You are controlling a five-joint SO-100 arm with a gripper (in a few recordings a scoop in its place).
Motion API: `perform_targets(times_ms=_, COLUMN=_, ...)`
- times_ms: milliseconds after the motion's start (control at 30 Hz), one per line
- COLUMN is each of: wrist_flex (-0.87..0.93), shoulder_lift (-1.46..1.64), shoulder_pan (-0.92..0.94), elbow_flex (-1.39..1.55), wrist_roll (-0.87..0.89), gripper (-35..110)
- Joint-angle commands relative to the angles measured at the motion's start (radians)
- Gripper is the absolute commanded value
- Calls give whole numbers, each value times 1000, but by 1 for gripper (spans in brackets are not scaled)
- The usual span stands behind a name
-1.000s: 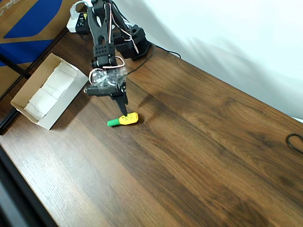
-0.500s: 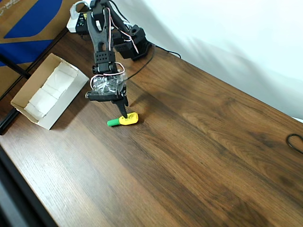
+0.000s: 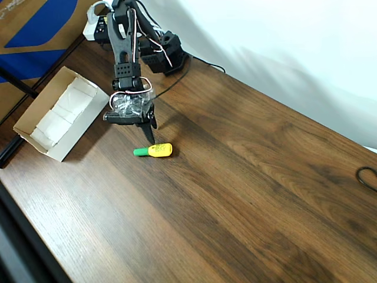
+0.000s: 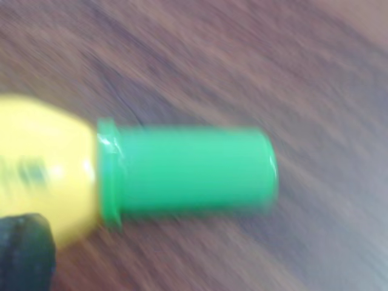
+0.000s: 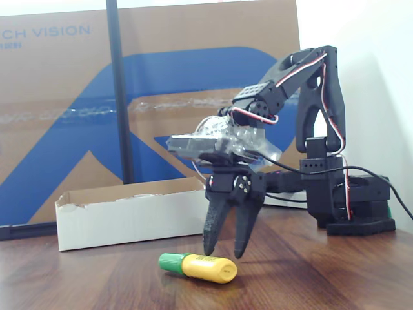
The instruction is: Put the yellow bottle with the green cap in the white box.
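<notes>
The yellow bottle with the green cap (image 3: 154, 150) lies on its side on the wooden table, cap pointing left in the overhead view. My gripper (image 3: 150, 135) hangs just above and behind the bottle (image 5: 201, 267), jaws open, its gripper (image 5: 224, 248) tips close over the yellow body and not closed on it. In the wrist view the green cap (image 4: 188, 170) is blurred and very close, with one dark fingertip (image 4: 21, 254) at the lower left. The white box (image 3: 82, 134) stands open to the left of the arm, white padding inside; in the fixed view the box (image 5: 129, 216) sits behind the bottle.
A large brown-and-blue carton (image 3: 35, 23) stands beyond the table's left edge and forms the backdrop (image 5: 77, 97) in the fixed view. The arm's base (image 3: 168, 53) sits at the table's far edge. A black cable (image 3: 368, 177) lies at the right edge.
The gripper has shifted slightly left and back. The bottle has turned a little and now lies flatter.
</notes>
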Motion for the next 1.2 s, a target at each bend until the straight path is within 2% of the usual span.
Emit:
perform_targets(times_ms=0, wrist_flex=34, shoulder_lift=9, shoulder_pan=-3, elbow_flex=-127, wrist_roll=-8, gripper=29)
perform_targets(times_ms=267, wrist_flex=64, shoulder_lift=-17, shoulder_pan=0, elbow_flex=-216, wrist_roll=-2, gripper=30)
perform_targets(times_ms=667, wrist_flex=80, shoulder_lift=-238, shoulder_pan=41, elbow_flex=-400, wrist_roll=-20, gripper=30)
perform_targets(times_ms=1167, wrist_flex=81, shoulder_lift=-256, shoulder_pan=46, elbow_flex=-373, wrist_roll=-44, gripper=29)
